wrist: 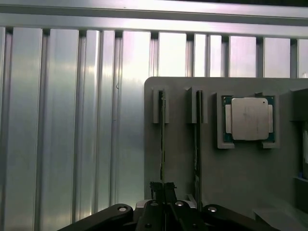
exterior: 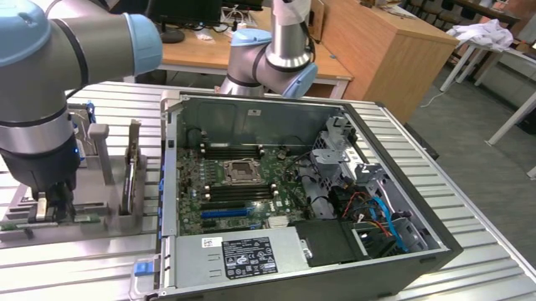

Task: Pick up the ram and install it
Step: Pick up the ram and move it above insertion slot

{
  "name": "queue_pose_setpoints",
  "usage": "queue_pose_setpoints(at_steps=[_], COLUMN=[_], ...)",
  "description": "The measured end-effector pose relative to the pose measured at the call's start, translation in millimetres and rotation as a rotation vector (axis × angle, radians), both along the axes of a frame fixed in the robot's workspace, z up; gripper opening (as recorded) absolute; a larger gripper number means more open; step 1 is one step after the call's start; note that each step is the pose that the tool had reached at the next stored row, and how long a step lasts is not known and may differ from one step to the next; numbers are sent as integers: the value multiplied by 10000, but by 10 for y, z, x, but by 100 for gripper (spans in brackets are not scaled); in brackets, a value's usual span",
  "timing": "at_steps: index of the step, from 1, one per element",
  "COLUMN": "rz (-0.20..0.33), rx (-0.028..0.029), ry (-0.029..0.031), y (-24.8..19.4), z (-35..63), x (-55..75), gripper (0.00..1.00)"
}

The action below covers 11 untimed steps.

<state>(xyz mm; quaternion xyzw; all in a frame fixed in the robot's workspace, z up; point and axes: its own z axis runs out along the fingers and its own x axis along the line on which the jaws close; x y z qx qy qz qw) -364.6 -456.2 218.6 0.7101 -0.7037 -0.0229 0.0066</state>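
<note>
Two sticks of ram (wrist: 162, 130), it seems, one processor chip (wrist: 249, 119), one computer case (exterior: 251, 116).

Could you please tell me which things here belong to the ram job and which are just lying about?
Job: ram, tool shut on it, motherboard slots.
Lying about: processor chip, power supply.

I'm looking across a ribbed metal tabletop (exterior: 75, 269), bright where the overhead light glares off its ridges. Behind it stands a pale wooden desk (exterior: 201, 59) with a dark monitor (exterior: 188, 12) on top. To the exterior view's right I've got a tall wooden cabinet (exterior: 377, 56), then grey floor (exterior: 477, 150), and a white-legged table (exterior: 511, 119) carrying a crumpled white cloth (exterior: 486, 31).
</note>
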Motion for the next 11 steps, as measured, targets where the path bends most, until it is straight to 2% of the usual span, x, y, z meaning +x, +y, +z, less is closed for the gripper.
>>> queue_pose_setpoints(at_steps=[5, 11], rz=[1, 0], rx=[0, 0], ry=[0, -1], y=[0, 0], z=[158, 393], x=[0, 1], gripper=[12, 12])
